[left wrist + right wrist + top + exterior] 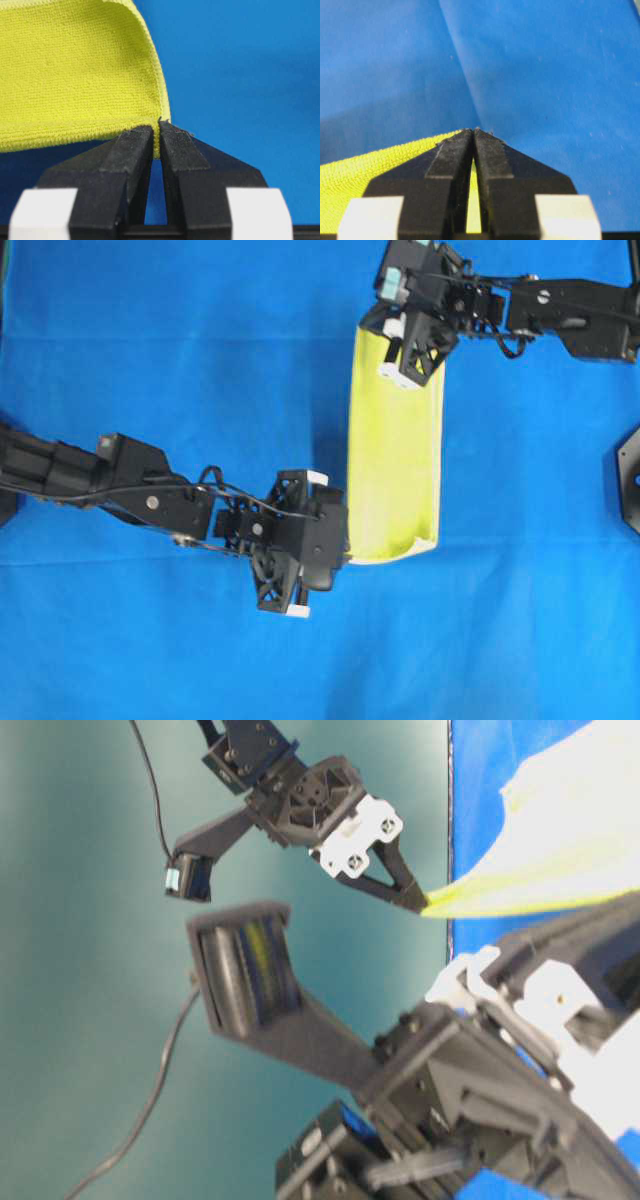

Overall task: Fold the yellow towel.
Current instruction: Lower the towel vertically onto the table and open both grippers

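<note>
Yellow towel [395, 455] lies on blue cloth [150, 340], long axis running top-to-bottom in overhead view, apparently doubled. Left gripper [156, 131] pinches bottom-left corner; right gripper [473, 132] clamps top corner.

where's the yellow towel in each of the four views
Overhead: the yellow towel hangs as a tall strip right of centre, between the two arms.
Table-level: at the right edge, a pale stretched sheet narrowing to a corner pinched by the upper pincer.
Left wrist: upper left, its corner clamped in the left pincer.
Right wrist: lower left, clamped in the right pincer.
Shared landmark: the blue cloth beneath.
</note>
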You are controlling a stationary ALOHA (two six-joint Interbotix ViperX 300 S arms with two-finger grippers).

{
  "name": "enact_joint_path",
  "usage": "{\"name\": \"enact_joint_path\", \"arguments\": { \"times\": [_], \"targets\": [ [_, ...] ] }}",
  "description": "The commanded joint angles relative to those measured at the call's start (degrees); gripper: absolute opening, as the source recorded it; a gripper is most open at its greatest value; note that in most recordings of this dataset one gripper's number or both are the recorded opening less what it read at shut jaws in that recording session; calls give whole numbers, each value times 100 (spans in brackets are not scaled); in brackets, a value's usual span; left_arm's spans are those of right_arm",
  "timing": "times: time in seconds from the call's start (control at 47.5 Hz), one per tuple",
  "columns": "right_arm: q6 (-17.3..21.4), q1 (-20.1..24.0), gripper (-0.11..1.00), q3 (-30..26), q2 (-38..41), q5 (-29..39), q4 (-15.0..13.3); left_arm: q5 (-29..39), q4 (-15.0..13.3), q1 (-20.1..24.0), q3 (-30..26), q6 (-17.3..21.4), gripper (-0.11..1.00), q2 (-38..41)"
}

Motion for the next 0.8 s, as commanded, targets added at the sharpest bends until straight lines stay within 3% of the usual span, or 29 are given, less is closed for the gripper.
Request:
{"name": "enact_joint_path", "arguments": {
  "times": [0.0,0.379,0.484,0.589,0.778],
  "targets": [
    [9,9,2,-167,-44,-70,0,-141,-9,-97,-9,0,5,-237],
    [18,88,2,-176,-18,-237,9,-141,-9,-79,26,9,6,-255],
    [26,88,2,-176,-18,-220,88,-114,-9,-70,44,18,15,-308],
    [26,88,4,-167,-18,-176,105,-35,-9,-62,70,88,34,-448],
    [-53,123,57,-123,-62,-185,44,158,-9,18,123,114,66,-791]
  ]
}}
